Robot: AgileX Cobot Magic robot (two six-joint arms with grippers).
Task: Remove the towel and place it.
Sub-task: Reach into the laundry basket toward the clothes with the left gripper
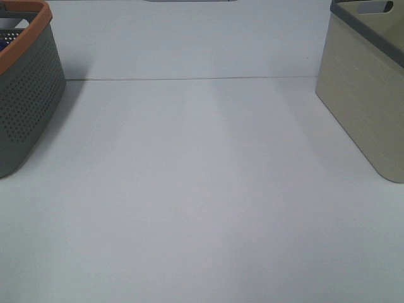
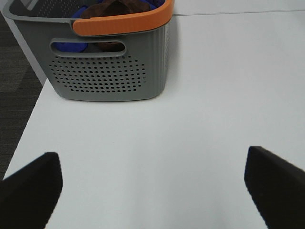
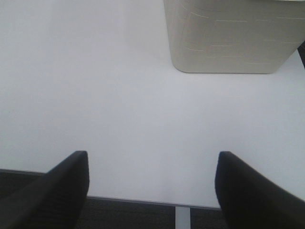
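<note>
1. looking at a grey basket (image 2: pixel 109 71) with perforated walls and a partly orange rim (image 2: pixel 124 24), standing on the white surface (image 1: pixel 202 202).
2. finding the towel (image 2: pixel 119 5), dark reddish-brown, lying bunched inside the grey basket, peeking just above its rim and showing again through its handle slot.
3. noting a blue cloth (image 2: pixel 69 46) lying in the grey basket as well, right beside the towel and showing through the same slot.
4. hovering with the left fingers (image 2: pixel 33 186) spread wide and released, gripping nothing, over the surface in front of the grey basket's slotted wall and apart from it.
5. hovering with the right fingers (image 3: pixel 57 191) only partly open and released, gripping nothing, well apart from the grey basket, over an edge of the surface with dark floor (image 3: pixel 133 214) showing below.
6. seeing a beige bin (image 1: pixel 366 95) with a darker rim standing on the same surface, well apart from the grey basket, on the side opposite it.
</note>
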